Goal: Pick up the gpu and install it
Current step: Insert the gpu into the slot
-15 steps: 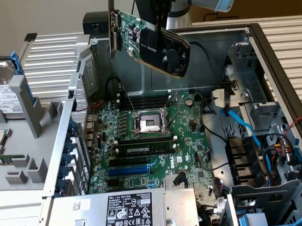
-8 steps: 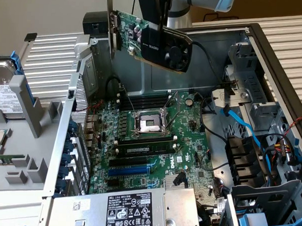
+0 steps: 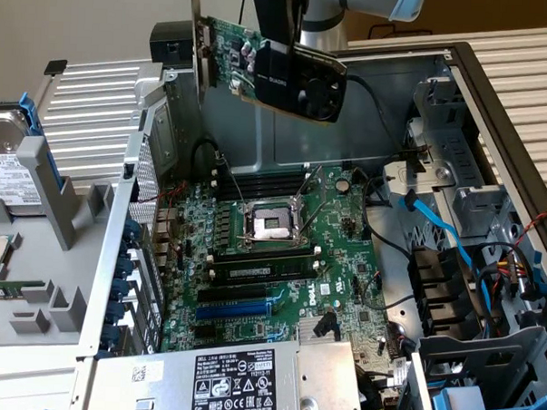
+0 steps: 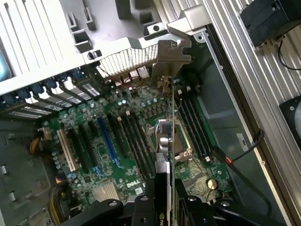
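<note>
Closest to the lens, at six o'clock in the exterior view: silver power box with a black sticker. Just past it, lying flat in the open case: big green board, with a square chip holder in its middle. Long slots, one of them blue, at seven o'clock from that holder.

Up at twelve o'clock, high over the green board and touching nothing below: gpu. Pinched from above by the gripper, one finger on each flat side. So clamped tight on the gpu, not hanging wide apart.

Shiny metal end plate at the nine o'clock end, black fan at the three o'clock end. Long side running about from nine to three, dipping a little at the fan end. Much the same way as the slots below, by the look of it.

Main thing for the job, as a guess: slots down at six to seven o'clock from the gpu, well apart from it.

From the wrist camera, seen edge-on: hanging over the chip holder, close by the dark memory rows. Beside the slots, not over them. End plate pointing toward the grille in the back wall of the case.
</note>
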Robot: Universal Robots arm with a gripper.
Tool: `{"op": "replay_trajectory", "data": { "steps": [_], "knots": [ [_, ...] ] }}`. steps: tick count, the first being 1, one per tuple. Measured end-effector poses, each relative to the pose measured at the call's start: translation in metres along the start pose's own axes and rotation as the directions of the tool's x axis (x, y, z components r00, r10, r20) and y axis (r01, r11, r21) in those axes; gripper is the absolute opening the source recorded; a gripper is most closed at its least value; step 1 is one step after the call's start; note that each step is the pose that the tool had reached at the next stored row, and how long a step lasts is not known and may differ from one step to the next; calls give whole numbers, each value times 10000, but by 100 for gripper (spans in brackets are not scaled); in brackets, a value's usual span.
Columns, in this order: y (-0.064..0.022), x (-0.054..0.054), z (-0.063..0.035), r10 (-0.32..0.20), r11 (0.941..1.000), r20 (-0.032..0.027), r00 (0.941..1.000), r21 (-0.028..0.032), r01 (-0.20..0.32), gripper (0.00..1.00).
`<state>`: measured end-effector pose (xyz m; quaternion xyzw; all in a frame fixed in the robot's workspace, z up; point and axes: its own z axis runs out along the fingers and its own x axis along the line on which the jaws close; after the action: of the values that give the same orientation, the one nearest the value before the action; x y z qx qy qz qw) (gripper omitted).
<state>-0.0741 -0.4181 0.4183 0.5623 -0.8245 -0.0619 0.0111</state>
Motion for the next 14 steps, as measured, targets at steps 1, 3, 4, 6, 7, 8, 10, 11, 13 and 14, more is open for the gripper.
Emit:
{"op": "replay_trajectory", "data": {
  "steps": [1, 3, 4, 6, 7, 8, 10, 11, 13, 14],
  "knots": [
    [-1, 0, 8, -154, 9999, -6, 9999, -3, 154, 27],
    [-4, 2, 25, -496, 9988, -24, 9988, 1, 496, 27],
    [-5, 2, 34, -666, 9978, -37, 9978, 7, 667, 27],
    [-7, 5, 51, -988, 9951, -63, 9951, 16, 988, 27],
    [-8, 7, 57, -1134, 9935, -75, 9935, 21, 1134, 27],
    [-10, 9, 63, -1283, 9917, -87, 9917, 27, 1283, 27],
    [-12, 12, 77, -1580, 9874, -106, 9874, 61, 1580, 27],
    [-13, 14, 83, -1719, 9851, -112, 9851, 88, 1720, 27],
    [-16, 19, 94, -1979, 9801, -122, 9801, 148, 1981, 27],
    [-19, 22, 98, -2107, 9773, -130, 9775, 182, 2110, 27]
  ]
}}
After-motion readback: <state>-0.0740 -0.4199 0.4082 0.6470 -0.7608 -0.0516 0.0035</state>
